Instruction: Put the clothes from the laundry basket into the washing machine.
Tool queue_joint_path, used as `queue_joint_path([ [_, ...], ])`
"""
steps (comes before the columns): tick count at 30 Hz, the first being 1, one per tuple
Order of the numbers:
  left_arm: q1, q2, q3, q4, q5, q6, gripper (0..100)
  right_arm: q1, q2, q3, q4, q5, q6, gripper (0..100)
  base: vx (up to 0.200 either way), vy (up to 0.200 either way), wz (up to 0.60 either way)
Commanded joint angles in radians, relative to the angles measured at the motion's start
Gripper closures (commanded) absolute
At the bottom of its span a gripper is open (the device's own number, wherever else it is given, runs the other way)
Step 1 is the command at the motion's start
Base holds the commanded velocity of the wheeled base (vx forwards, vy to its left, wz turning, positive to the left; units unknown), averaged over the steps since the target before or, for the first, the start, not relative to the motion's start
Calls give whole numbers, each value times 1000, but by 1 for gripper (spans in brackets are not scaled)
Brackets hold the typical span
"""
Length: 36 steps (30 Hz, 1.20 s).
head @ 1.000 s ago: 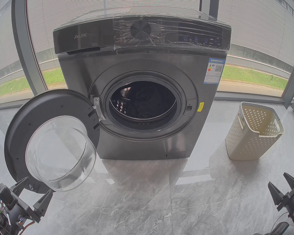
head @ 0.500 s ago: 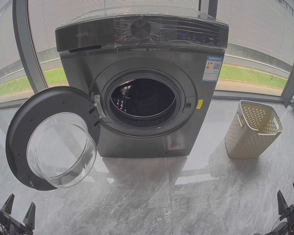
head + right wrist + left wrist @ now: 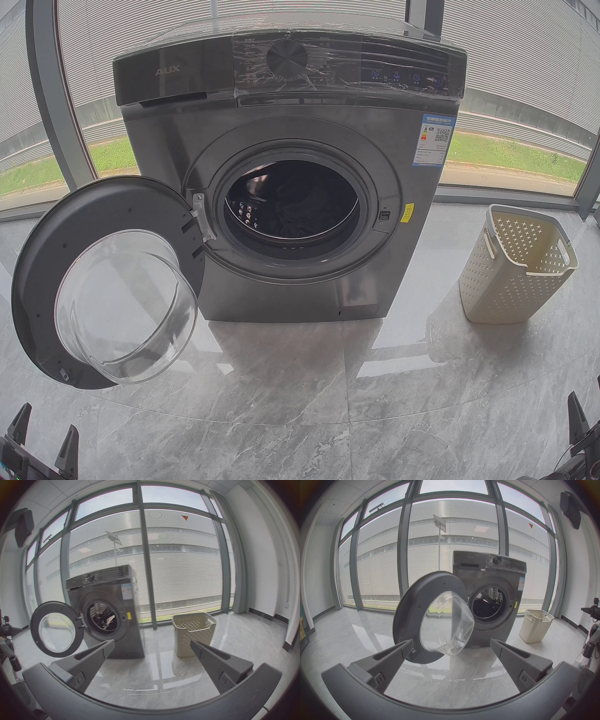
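Observation:
The grey washing machine (image 3: 287,187) stands in the middle with its round door (image 3: 106,281) swung wide open to the left. Dark clothes (image 3: 300,206) lie inside the drum. The cream laundry basket (image 3: 519,269) stands on the floor to the machine's right, and the part of its inside that I see is bare. My left gripper (image 3: 44,434) hangs low at the near left, open and holding nothing. My right gripper (image 3: 587,422) sits at the near right edge, its fingers (image 3: 206,655) spread with nothing between them. Both are well back from the machine (image 3: 490,602) and the basket (image 3: 193,633).
The open door (image 3: 431,617) juts out over the floor on the left side, between my left arm and the drum. Glass walls (image 3: 531,94) run behind the machine. Bare marble floor (image 3: 350,387) lies between me and the machine.
Both grippers have dropped toward the bottom corners of the head view. The head camera shifted slightly a second ago. Machine, door and basket stay put.

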Motion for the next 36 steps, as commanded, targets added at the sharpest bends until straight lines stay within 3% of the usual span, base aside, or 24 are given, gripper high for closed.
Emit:
queue_joint_path([
  [1, 1, -15, 18, -13, -6, 3, 0, -3, -15, 18, 5, 11, -33, 0, 0, 0, 0],
  [2, 1, -15, 18, -12, -6, 6, 0, -3, -15, 12, 37, -61, -43, 0, 0, 0, 0],
  [4, 1, -15, 18, -13, -6, 6, 0, -4, -15, -7, 89, -162, -48, 0, 0, 0, 0],
  [5, 1, -15, 18, -13, -6, 10, 0, -3, -15, -10, 97, -166, -46, 0, 0, 0, 0],
  [6, 1, -15, 18, -13, -7, 10, 0, -1, -15, -10, 98, -156, -46, 0, 0, 0, 0],
  [8, 1, -15, 18, -13, -6, 9, 0, 1, -15, 4, 100, -31, -56, 0, -200, 0, 0],
  [10, 1, -15, 18, -13, -4, 4, 0, 4, -9, 4, 106, 0, -71, 0, -200, 0, 0],
  [15, 2, -15, 18, -13, -1, 1, 0, -3, -4, 8, 98, -12, -92, 0, -200, 0, 0],
  [24, 2, -15, 18, -13, -4, 12, 0, 1, -15, 10, 94, -12, -89, 0, 0, 0, 0],
  [36, 2, -15, 18, -13, -13, 26, 0, 1, -15, 10, 94, -12, -91, 0, 0, 200, 0],
])
